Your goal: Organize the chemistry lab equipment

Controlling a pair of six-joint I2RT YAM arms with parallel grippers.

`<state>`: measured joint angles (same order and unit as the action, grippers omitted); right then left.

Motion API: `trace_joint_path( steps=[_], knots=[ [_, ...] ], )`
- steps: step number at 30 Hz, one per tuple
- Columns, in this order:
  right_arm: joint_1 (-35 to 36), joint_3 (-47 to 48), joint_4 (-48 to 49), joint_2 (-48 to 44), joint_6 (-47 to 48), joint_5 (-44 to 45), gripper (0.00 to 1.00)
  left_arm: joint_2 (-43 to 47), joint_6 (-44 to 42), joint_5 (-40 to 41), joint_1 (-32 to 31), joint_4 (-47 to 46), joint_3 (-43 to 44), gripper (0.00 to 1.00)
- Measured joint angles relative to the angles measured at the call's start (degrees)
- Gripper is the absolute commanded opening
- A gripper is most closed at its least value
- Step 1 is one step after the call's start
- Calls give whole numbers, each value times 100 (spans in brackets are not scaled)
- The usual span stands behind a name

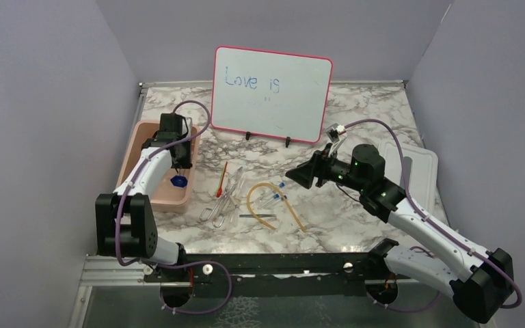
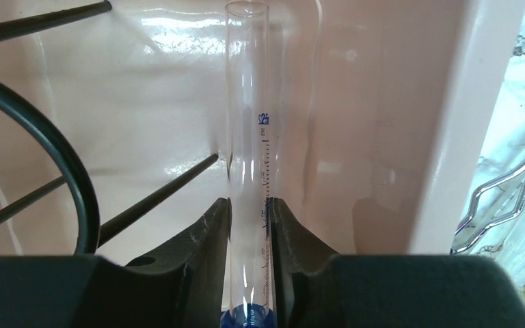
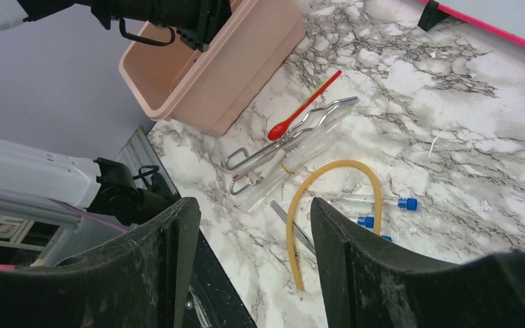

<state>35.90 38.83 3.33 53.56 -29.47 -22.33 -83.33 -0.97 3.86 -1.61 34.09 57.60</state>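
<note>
My left gripper [image 1: 180, 168] is shut on a clear graduated cylinder [image 2: 248, 102] with a blue base [image 1: 178, 181] and holds it inside the pink bin [image 1: 135, 154], its open end towards the bin wall. A black wire ring tripod [image 2: 75, 178] lies in the bin beside it. My right gripper [image 1: 305, 176] is open and empty above the table. Below it lie a tan rubber tube [image 3: 328, 198], metal tongs [image 3: 280, 143], a red-tipped spatula [image 3: 304, 106], a thin dark rod [image 3: 294, 229] and blue-capped tubes [image 3: 383, 203].
The pink-framed whiteboard [image 1: 271, 93] stands at the back centre. A white lid [image 1: 420, 164] lies at the right behind my right arm. The loose items sit between the bin and my right gripper, near the front edge.
</note>
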Motion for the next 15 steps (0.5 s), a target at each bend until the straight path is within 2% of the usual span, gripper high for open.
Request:
trace_joint_path(
  steps=[15],
  knots=[
    [0,0,0,7,-2,0,65,221,225,-127,328,-319,-184,31]
  ],
)
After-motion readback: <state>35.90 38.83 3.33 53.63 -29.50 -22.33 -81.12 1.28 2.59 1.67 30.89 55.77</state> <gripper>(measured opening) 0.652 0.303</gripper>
